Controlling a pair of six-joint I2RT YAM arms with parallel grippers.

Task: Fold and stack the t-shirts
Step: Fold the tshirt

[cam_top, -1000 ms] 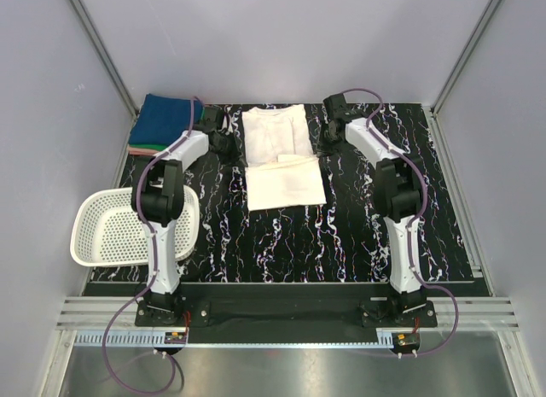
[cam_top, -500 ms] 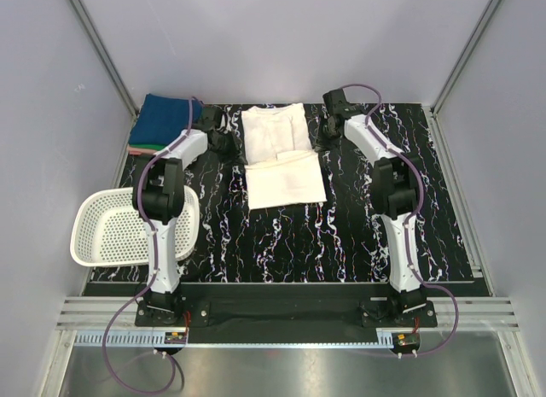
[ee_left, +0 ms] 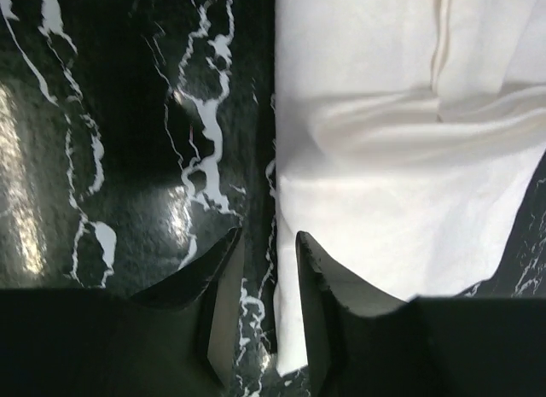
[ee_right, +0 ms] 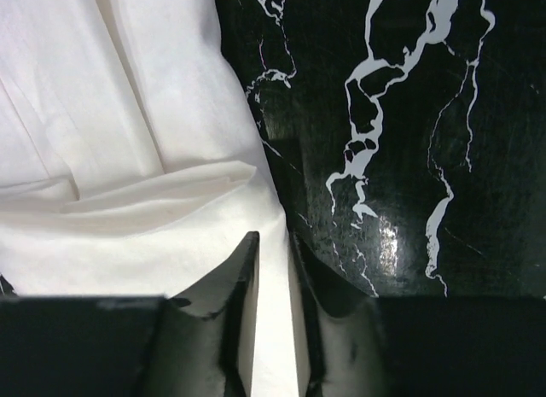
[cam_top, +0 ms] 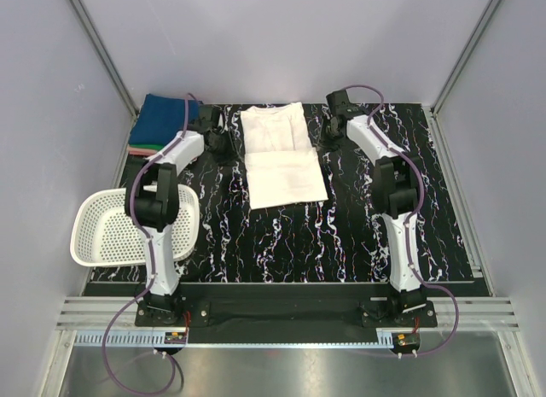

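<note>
The white t-shirt [cam_top: 280, 158] lies flat on the black marbled table, its lower part folded up only to about the middle, print not showing. My left gripper [cam_top: 217, 143] is at the shirt's left edge, jaws slightly apart; in the left wrist view [ee_left: 269, 235] the cloth edge [ee_left: 384, 201] runs between them over bare table. My right gripper [cam_top: 329, 129] is at the right edge, jaws narrowly apart with white cloth [ee_right: 128, 183] showing in the gap [ee_right: 274, 236]. A folded stack, blue [cam_top: 166, 115] on top with green and pink edges below, sits at the back left.
A white mesh basket [cam_top: 119, 230] stands at the left, overhanging the table edge beside the left arm. Grey walls close in the back and both sides. The dark marbled table [cam_top: 341, 235] stretches in front of the shirt.
The wrinkled folded edge has shifted a little toward the back and settled flat. Both grippers have moved slightly toward the back and outward from the shirt.
</note>
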